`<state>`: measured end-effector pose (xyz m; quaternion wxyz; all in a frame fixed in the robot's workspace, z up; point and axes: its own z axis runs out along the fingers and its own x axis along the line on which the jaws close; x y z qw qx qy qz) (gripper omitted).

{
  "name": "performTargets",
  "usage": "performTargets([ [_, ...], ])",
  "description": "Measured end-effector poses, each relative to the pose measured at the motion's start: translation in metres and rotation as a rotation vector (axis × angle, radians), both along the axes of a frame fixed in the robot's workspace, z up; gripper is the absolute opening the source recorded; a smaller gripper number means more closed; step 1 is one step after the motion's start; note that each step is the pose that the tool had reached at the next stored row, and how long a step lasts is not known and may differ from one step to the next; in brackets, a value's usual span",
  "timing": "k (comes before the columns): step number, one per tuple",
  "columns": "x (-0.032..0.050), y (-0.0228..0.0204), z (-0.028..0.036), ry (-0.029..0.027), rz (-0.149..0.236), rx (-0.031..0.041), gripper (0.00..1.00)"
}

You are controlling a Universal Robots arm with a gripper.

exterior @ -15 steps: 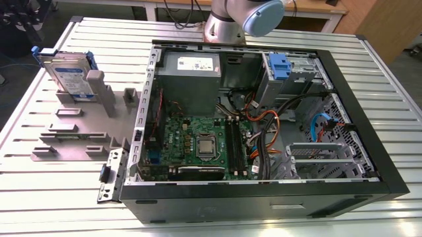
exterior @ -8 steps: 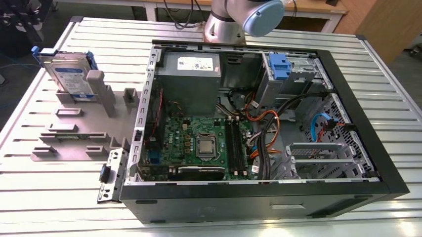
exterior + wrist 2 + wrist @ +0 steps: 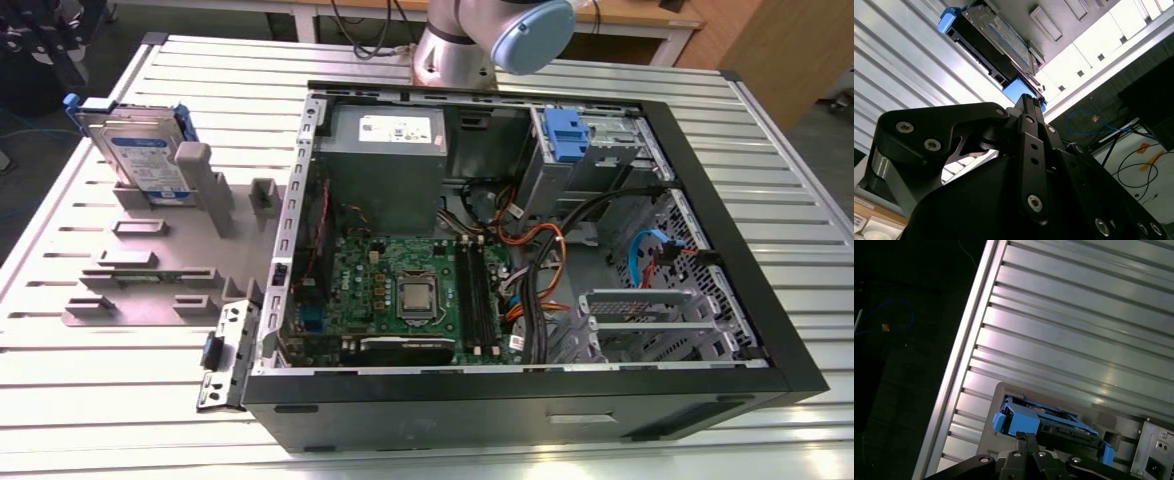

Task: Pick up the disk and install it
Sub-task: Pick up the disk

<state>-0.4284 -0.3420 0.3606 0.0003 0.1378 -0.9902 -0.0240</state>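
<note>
Ribbed aluminium bench (image 3: 747,130) carries everything, with dark floor and loose cables beyond its edge. At the exterior view's left, toward the far corner, the disk (image 3: 140,150) stands on edge in a grey holder (image 3: 194,185), label facing out and its blue carrier frame showing along the top. Just beside it lies a grey fixture plate (image 3: 134,285) cut with several slots. Further toward the exterior view's right sits the open computer case (image 3: 534,400). Inside are a grey power-supply box (image 3: 387,150) at the far end, the green motherboard (image 3: 414,290) nearer the camera, a bundle of orange and black cables (image 3: 541,255), and a blue latch (image 3: 565,135) at the drive bay. The arm's pale blue joint (image 3: 531,30) hangs past the case's far wall.

In the first wrist view the fingers (image 3: 1032,445) are clenched pad to pad with nothing between them, and the disk (image 3: 1021,421) shows past their tips, apart from them, seated in its holder. The second wrist view gives the same relation: fingers (image 3: 1029,130) together, disk (image 3: 999,37) beyond them and untouched.

The step in hand looks like the approach to the pick-up, and no part of the install has begun. A grasp would likely call for the fingers to part, line up across the disk's 2 flat faces at its upper edge, and close there so it can lift straight out of the holder.
</note>
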Motion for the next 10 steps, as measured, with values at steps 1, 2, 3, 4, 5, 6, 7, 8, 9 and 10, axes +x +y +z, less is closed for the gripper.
performTargets([
  [1,0.0,0.0,0.0,0.0001,0.0,0.0,0.11],
  [2,0.0,0.0,0.0,0.0,0.0,0.0,0.11],
  [3,0.0,0.0,0.0,0.0,0.0,0.0,0.11],
  [4,0.0,0.0,0.0,0.0,0.0,0.0,0.11],
  [5,0.0,0.0,0.0,0.0,0.0,0.0,0.11],
  [6,0.0,0.0,0.0,0.0,0.003,0.0,0.11],
  [7,0.0,0.0,0.0,0.0,0.007,0.0,0.11],
  [8,0.0,0.0,0.0,0.0,0.014,0.0,0.11],
  [9,0.0,0.0,0.0,0.0,0.026,0.0,0.11],
  [10,0.0,0.0,0.0,-0.0001,0.039,0.0,0.11],
])
